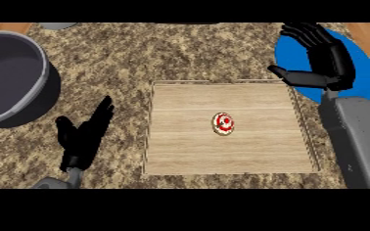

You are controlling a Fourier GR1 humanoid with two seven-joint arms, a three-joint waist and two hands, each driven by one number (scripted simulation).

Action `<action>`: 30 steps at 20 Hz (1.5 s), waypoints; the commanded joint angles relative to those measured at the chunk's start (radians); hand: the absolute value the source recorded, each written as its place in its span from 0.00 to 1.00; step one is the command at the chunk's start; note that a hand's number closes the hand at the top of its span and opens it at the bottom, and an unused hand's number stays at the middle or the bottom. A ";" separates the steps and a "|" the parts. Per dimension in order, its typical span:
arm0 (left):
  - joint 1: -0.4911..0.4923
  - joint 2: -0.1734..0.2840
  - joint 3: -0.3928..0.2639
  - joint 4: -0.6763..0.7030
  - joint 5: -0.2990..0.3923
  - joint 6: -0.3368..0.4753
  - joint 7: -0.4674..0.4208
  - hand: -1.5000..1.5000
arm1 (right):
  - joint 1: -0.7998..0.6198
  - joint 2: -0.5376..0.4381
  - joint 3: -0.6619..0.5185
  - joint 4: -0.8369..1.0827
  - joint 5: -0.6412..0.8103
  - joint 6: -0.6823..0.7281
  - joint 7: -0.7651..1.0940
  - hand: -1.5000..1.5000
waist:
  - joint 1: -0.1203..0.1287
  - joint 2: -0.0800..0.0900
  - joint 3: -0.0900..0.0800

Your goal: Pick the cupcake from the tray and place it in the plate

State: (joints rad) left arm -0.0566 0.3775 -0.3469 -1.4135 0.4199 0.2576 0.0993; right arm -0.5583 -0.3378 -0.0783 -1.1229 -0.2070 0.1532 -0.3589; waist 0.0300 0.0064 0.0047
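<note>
Down at the lower left, the left hand (85, 136) is seen resting open over the speckled counter (180, 54), fingers straight, just beside the wooden tray (188, 151). Smack in the middle of that tray the cupcake (224, 123) is sat, untouched by either hand. Up at the right, the right hand (327, 61) is held open over the blue plate (292, 56), and a grey pot (22, 80) is parked at the left edge.

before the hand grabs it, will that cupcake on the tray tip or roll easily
The cupcake looks small and squat on the flat wooden tray, so it is probably light and may slide if nudged. It looks round, so once tipped it might roll. Its red-and-white top could be soft; gripping its sides seems safer.
</note>
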 commanded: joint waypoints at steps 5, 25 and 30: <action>-0.005 -0.028 0.022 0.048 -0.005 -0.028 0.030 0.50 | -0.139 -0.107 0.026 0.159 0.081 0.157 -0.070 0.00 | -0.016 -0.002 -0.005; 0.027 -0.079 0.043 0.052 -0.057 -0.024 0.034 0.50 | 0.050 -0.092 0.389 -0.405 0.425 0.224 0.417 0.00 | -0.040 -0.009 -0.005; 0.031 -0.060 0.073 -0.056 -0.071 -0.009 0.121 0.50 | 0.093 -0.081 0.407 -0.402 0.498 0.265 0.451 0.00 | -0.032 -0.008 -0.005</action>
State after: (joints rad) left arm -0.0002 0.3207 -0.2932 -1.4665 0.3426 0.2543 0.1490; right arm -0.5276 -0.4388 0.3033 -1.4851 0.2479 0.4085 0.0563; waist 0.0003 -0.0054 0.0040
